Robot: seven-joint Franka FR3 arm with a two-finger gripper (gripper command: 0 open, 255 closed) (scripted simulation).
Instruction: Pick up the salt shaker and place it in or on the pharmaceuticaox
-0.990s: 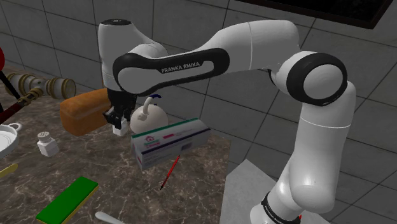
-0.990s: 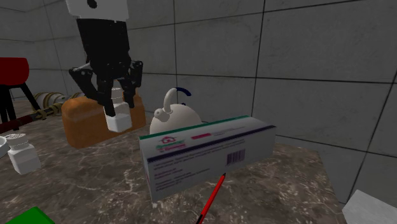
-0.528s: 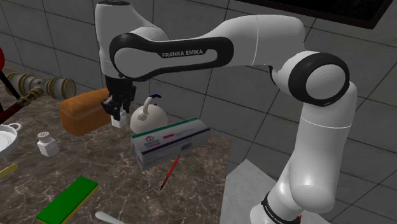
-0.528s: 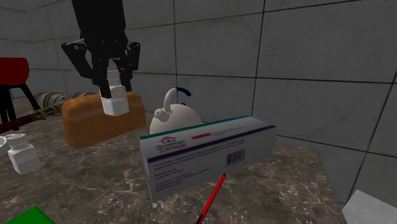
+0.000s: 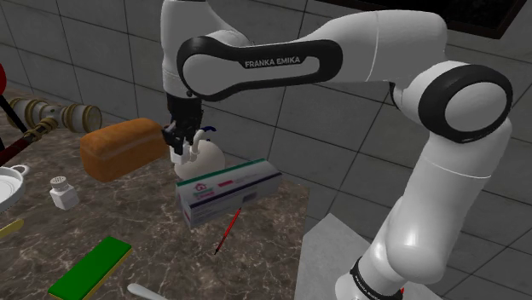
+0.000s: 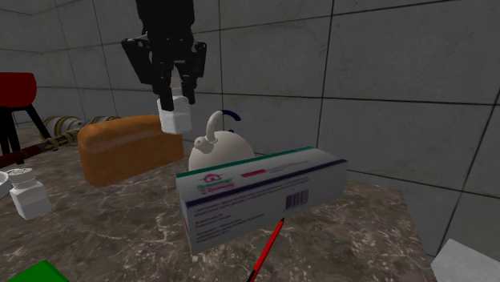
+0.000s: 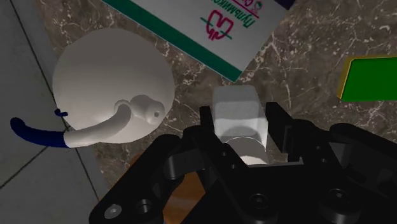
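My black gripper (image 6: 175, 106) hangs in the air, shut on a small white salt shaker (image 6: 175, 118). In the second exterior view the shaker hangs between the bread loaf and the teapot, up and to the left of the box. The pharmaceutical box (image 6: 256, 192) is long and white with green and purple edging, and it lies on the marble counter. In the wrist view the fingers (image 7: 207, 124) clasp the shaker (image 7: 236, 113), with the box (image 7: 203, 25) lying further out along the fingers. The shoulder view has the gripper (image 5: 180, 147) just left of the teapot, above the box (image 5: 226, 189).
A white teapot (image 6: 228, 148) with a blue handle stands behind the box, to the right of the shaker. A brown bread loaf (image 5: 122, 147) lies beside it. Another white shaker (image 5: 62, 193) stands on the counter. A red pen (image 5: 228, 228) and a green block (image 5: 92, 268) lie near the front. A tiled wall rises behind.
The gripper has carried the shaker up and to the right in both exterior views, from in front of the bread loaf to just left of the teapot, closer to the box.
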